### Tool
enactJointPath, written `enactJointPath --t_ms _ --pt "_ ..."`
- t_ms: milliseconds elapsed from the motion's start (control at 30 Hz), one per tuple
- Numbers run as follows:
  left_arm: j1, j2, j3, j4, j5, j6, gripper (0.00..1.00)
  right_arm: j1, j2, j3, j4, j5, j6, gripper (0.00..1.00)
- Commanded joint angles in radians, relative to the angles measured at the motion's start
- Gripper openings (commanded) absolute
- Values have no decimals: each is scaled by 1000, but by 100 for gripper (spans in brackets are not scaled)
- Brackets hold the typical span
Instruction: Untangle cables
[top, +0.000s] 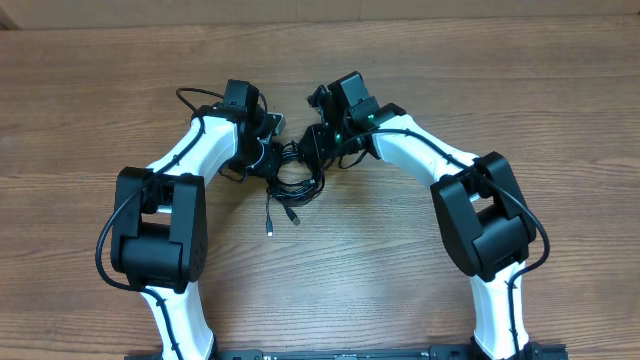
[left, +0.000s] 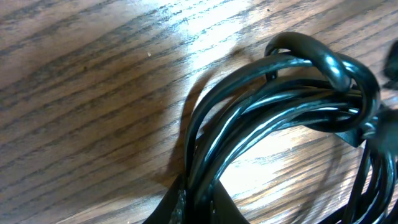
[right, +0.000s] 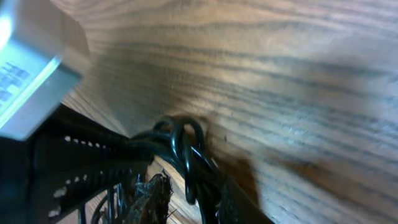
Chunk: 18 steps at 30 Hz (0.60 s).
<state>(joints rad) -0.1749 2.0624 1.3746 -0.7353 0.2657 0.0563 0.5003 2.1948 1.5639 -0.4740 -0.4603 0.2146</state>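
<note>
Cables (top: 292, 183): tangled black bundle mid-table (top: 520, 90), toward the far edge, between both grippers. Light, limp, glossy, probably slippery; loops likely to snag.

Left gripper (left: 199, 208) is clenched on several strands. Right gripper (top: 316, 148) is at the bundle; grip cannot be told.

Best hold, judged: a free plug end (top: 270, 228).

The left arm (top: 190, 152) and right arm (top: 430, 152) share white shells, bulky black joints, black wiring, perhaps a green light.

I see only wood-grain table (top: 530, 90), brown boards running left-right across overhead view. Even light; pale glare on grain in my wrist feeds.
</note>
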Motion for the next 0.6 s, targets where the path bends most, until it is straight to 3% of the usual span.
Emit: enactJointPath --t_ms 0,133,233,567 --pt "-3 62 -52 6 -37 26 9 5 29 -5 -14 8 -3 26" --pt "-3 62 -53 6 -37 26 10 5 29 -5 -9 14 -3 17" --pt "-3 62 -63 8 -37 26 10 5 29 -5 -5 32 -3 4" --pt "-3 62 -85 11 -37 24 11 -1 29 -5 -5 87 -3 4"
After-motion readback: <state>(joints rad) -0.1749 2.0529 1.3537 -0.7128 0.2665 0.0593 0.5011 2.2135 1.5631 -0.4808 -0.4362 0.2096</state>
